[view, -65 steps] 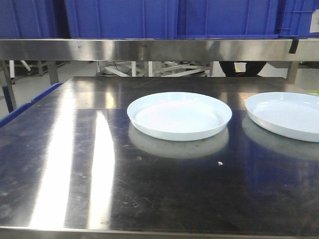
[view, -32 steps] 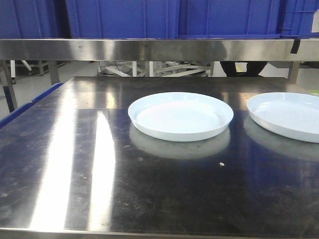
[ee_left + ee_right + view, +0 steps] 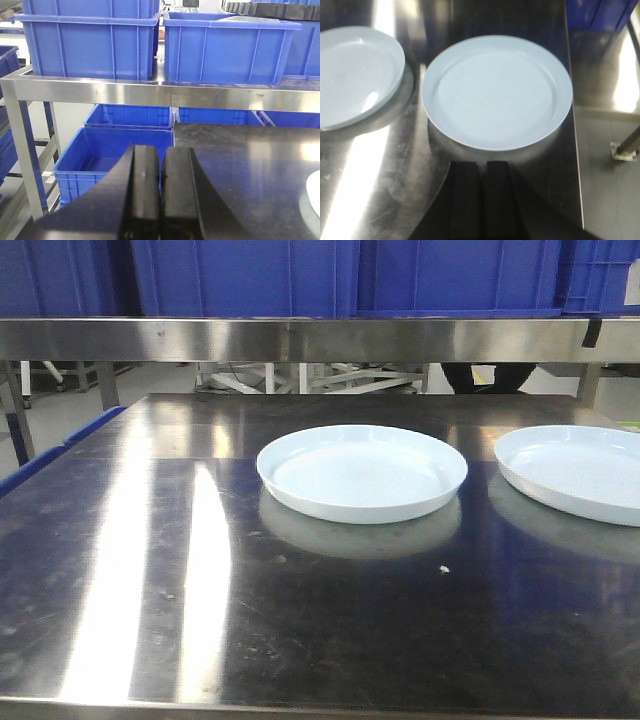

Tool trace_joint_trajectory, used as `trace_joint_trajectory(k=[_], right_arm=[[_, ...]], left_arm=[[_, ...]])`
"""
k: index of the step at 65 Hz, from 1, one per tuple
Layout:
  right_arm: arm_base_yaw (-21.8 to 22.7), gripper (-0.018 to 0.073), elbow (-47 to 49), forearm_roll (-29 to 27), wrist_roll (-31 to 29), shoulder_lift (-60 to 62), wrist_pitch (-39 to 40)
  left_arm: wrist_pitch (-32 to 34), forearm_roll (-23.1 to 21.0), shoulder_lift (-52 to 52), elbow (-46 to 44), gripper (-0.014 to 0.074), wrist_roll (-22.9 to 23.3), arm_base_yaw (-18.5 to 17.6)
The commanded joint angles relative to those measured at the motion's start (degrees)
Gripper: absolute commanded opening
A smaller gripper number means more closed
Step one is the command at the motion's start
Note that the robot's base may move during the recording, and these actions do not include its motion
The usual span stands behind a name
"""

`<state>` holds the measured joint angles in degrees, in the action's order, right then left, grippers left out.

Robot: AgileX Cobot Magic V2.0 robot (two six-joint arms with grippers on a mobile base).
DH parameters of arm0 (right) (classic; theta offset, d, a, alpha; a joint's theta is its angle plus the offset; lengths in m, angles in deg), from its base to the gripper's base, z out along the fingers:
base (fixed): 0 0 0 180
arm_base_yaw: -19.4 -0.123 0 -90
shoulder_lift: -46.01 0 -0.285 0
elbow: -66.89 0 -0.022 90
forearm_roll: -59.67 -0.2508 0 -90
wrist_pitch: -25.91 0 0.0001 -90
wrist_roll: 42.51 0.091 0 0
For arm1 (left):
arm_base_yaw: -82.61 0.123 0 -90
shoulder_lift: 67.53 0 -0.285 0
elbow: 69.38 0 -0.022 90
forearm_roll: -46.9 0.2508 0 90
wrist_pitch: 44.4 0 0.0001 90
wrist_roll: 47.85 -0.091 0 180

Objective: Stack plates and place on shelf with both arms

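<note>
Plates (image 3: 362, 472) glossy, round, low-rimmed, on steel tabletop (image 3: 150, 570); left tool (image 3: 161, 156), right tool (image 3: 481, 169) closed.

Tabletop: the dark, reflective steel tabletop (image 3: 150, 570) carried bright streaks of glare down its left half and fine scuffs toward the front.
Centre plate: the pale bluish-white centre plate (image 3: 362, 472) lay flat, right side up, mirrored in the steel beneath its rim.
Right plate: the matching right plate (image 3: 575, 472) lay flat near the table's right edge, beside the first without touching it.
Speck: a small pale speck (image 3: 442, 568) sat on bare steel in front of the centre plate.
Shelf: behind the table, the brushed shelf rail (image 3: 300, 339) bore blue crates (image 3: 250, 275) side by side.
</note>
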<state>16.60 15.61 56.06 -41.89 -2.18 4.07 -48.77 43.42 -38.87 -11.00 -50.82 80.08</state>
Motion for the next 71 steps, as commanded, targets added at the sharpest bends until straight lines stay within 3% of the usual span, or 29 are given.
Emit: trace_joint_trajectory(k=[1,13,33,51,58,62,71], right_arm=[[0.2,0.0056,4.7,0.4,-0.6,-4.7,2.2],[1.0,0.0056,12.5,0.4,-0.6,-13.4,-2.9],[12.1,0.0056,25.6,0.8,-0.6,-25.1,-12.3],[15.5,0.0058,43.6,0.9,-1.8,-42.6,-33.1],[15.5,0.0062,50.3,0.9,-4.5,-49.3,-36.6],[15.5,0.0085,53.9,0.9,-4.7,-52.9,-37.5],[15.5,0.0235,60.6,0.9,-4.7,-58.9,-37.7]], left_arm=[[5.4,-0.5,0.3,-2.2,0.0082,0.0,0.1],[5.4,-0.5,0.3,-2.2,0.0082,0.0,0.1],[5.4,-0.5,0.3,-2.2,0.0082,0.0,0.1],[5.4,-0.6,0.3,-2.2,0.0082,0.0,0.1],[5.4,-0.6,0.3,-2.2,0.0082,0.0,0.1],[5.4,-0.6,0.3,-2.2,0.0082,0.0,0.1],[5.4,-0.6,0.3,-2.2,0.0082,0.0,0.1]])
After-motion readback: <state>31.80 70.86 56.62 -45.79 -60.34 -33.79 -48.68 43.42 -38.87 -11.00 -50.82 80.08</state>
